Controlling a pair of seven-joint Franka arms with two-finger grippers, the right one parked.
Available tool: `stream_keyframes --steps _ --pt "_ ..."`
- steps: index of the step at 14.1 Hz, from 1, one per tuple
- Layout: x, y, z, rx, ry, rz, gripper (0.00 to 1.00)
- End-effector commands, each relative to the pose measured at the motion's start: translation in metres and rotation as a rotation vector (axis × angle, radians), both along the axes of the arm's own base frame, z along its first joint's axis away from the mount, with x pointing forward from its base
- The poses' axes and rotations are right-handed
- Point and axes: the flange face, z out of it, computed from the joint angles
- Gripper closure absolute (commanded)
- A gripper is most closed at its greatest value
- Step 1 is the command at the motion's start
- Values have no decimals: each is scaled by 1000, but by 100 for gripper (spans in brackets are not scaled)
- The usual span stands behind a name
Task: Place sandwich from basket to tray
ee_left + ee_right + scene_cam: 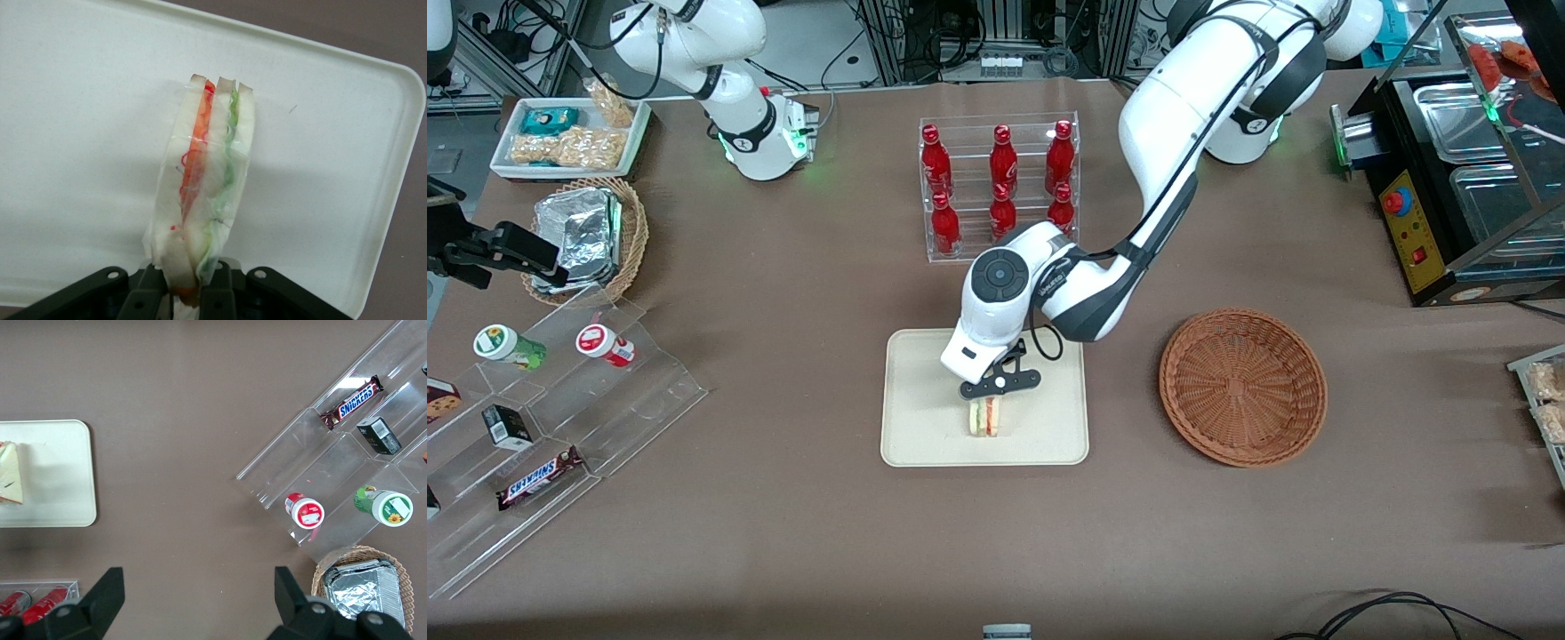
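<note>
The sandwich (986, 416) is a pale wedge with red and green filling in clear wrap. It stands on edge over the cream tray (925, 427), near the tray's middle. My left gripper (989, 397) is right above it and shut on its upper end. In the left wrist view the dark fingers (217, 293) pinch the sandwich (210, 173). I cannot tell whether it touches the tray. The reddish-brown basket (1243, 387) lies empty beside the tray, toward the working arm's end.
A clear rack of red bottles (1000, 182) stands farther from the front camera than the tray. Toward the parked arm's end are a clear stepped stand with snacks (551, 418), a lighter wicker basket with foil packs (591, 236) and a white snack tray (569, 138). A black appliance (1458, 196) stands at the working arm's end.
</note>
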Motion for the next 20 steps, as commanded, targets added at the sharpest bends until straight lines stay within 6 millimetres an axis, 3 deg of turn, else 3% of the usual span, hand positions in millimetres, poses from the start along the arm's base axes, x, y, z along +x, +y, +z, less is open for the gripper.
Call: stream_keyframes --steps 1,2,3,4,6,8,13,15,17,20 --pt "2 -7 -10 -4 -16 9 92" --pt "1 -8 -13 -11 -18 10 87" --pt "1 -8 -16 -14 -13 22 66" --pt "2 -7 -13 -19 -11 33 1" --pt "5 -6 9 -25 -25 41 0" --pt "5 -1 54 -10 -29 43 0" --pt "-17 34 186 97 -36 27 0" --pt "-14 80 207 144 -20 93 0" --pt "-13 116 202 220 30 114 0" --pt "10 197 209 252 51 151 0"
